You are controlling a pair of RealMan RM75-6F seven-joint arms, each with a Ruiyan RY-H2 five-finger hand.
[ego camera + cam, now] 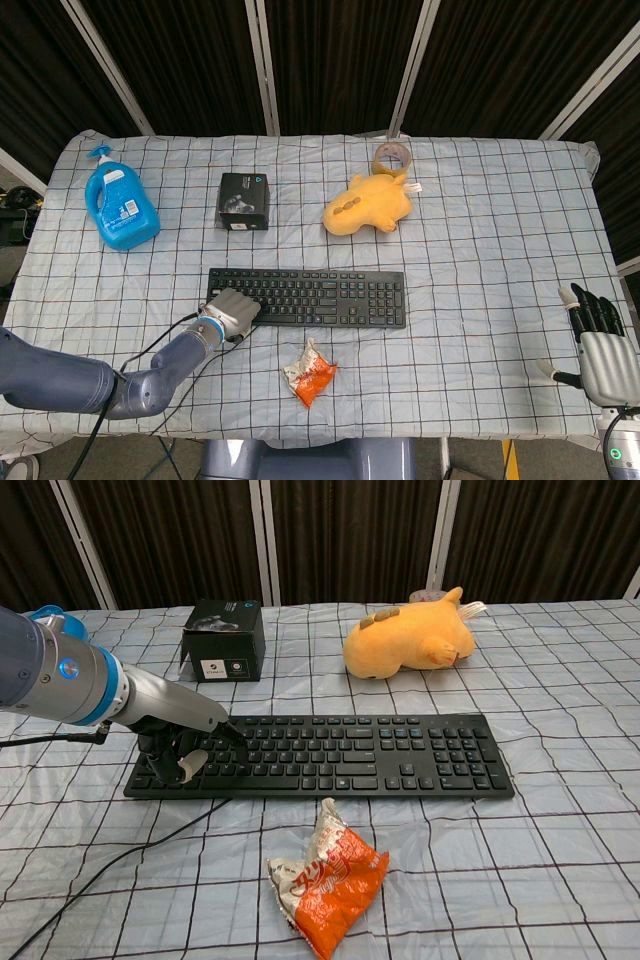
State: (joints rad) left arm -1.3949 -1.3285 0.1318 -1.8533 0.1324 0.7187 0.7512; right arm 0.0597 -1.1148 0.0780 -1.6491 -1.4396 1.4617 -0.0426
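Left hand point(229, 313) fingers curled, resting on black keyboard point(320, 297) left end, right hand point(603, 355) spread, holding nothing, at table edge point(560, 420)

The left hand point(230, 314) lies palm down, fingers curled under it, at the end of a low, outstretched arm. The right hand point(604, 352) stands upright, fingers straight and apart, empty.

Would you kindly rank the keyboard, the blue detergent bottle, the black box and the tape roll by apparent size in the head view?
1. keyboard
2. blue detergent bottle
3. black box
4. tape roll

All lie at similar range from the overhead camera, so the order seems fair.
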